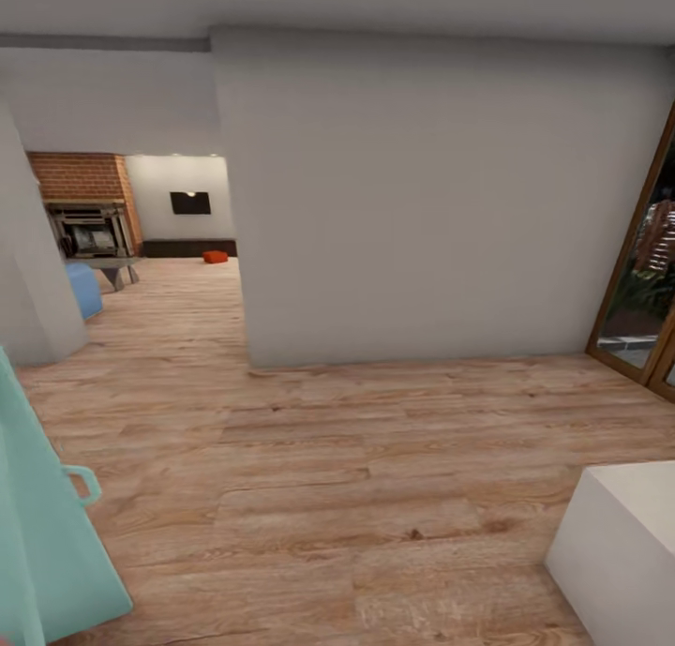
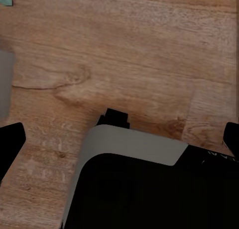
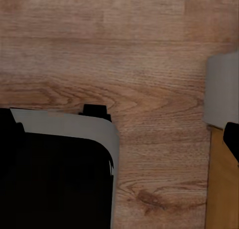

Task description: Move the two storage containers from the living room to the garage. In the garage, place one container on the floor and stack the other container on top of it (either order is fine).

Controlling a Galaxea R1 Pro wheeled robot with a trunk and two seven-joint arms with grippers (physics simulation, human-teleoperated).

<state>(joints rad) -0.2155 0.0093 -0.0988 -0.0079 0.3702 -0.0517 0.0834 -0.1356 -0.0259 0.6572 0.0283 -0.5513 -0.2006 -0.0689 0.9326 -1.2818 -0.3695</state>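
Far down the passage, in the living room [image 1: 169, 280], a small orange-red storage container [image 1: 215, 256] sits on the light wood plank floor in front of the long dark low cabinet [image 1: 183, 248]. My left gripper [image 2: 119, 139] hangs over the plank floor, its black fingertips [image 2: 11, 141] spread wide with nothing between them. In the right wrist view, my right gripper [image 3: 119, 134] is likewise open and empty above the planks, beside my own grey and black base [image 3: 59, 169]. The garage is out of view.
A wide white wall [image 1: 422, 205] stands straight ahead, with the opening to the living room at its left. A teal object [image 1: 47, 533] is close at the left, and a white block [image 1: 619, 552] at the lower right. Wood-framed glass doors [image 1: 647, 290] are at the right. A blue seat [image 1: 82, 288], brick fireplace [image 1: 89, 205] and black TV [image 1: 190, 202] lie beyond.
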